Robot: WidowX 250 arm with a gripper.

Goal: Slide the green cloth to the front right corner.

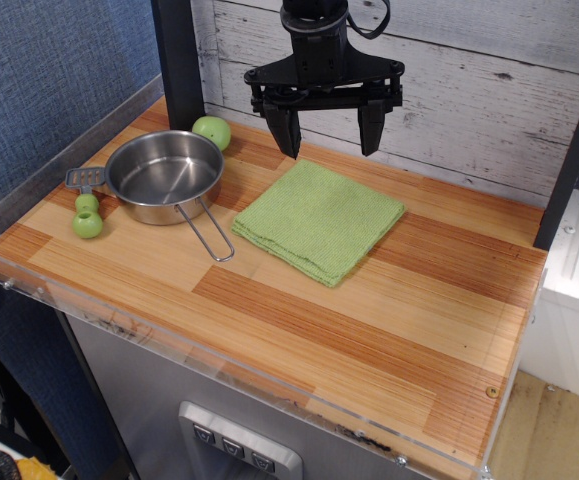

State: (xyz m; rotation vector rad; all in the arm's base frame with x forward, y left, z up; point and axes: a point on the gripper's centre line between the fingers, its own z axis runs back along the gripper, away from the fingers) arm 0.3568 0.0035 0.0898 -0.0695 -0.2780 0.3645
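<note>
- The gripper hangs above the table with its 2 fingers spread apart, holding nothing.
- The green cloth lies flat mid-table, at 6 o'clock from the gripper.
- The steel pan sits at the cloth's 9 o'clock.
- The front right corner is at the cloth's 5 o'clock, well apart.

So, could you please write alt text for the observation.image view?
An open gripper hangs above the back edge of a green cloth lying flat mid-table. A steel pan, green ball and green-handled utensil sit to its left; the front right corner is bare wood.
</note>
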